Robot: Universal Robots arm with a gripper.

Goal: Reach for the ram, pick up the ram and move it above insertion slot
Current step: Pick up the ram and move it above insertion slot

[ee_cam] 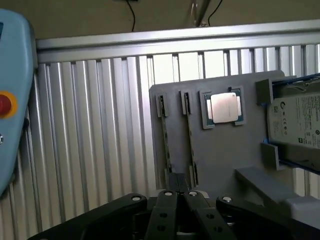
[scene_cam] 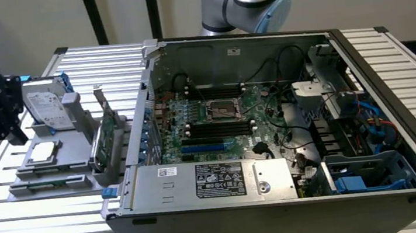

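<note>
Two rams stand edge-on in slots of the grey holder [ee_cam: 220, 155]; one thin green stick [ee_cam: 165, 135] and the other [ee_cam: 190, 132] lie side by side just beyond my gripper [ee_cam: 180, 196]. The gripper's black fingers [ee_cam: 167, 210] are pressed together, shut on nothing. In the exterior view the gripper [scene_cam: 12, 130] hangs at that view's left, beside the holder [scene_cam: 71, 155], above and apart from the ram [scene_cam: 47, 183]. The black memory insertion slots [scene_cam: 217, 129] sit on the motherboard inside the open computer case [scene_cam: 281, 202].
The holder also carries a silver hard drive [scene_cam: 46, 108], a processor chip [scene_cam: 42, 152] and an upright green expansion card [scene_cam: 105, 141]. The case walls [scene_cam: 143, 100] rise between holder and motherboard. A light blue pendant with a red button [ee_cam: 4, 104] sits on the slatted table [ee_cam: 90, 145].
</note>
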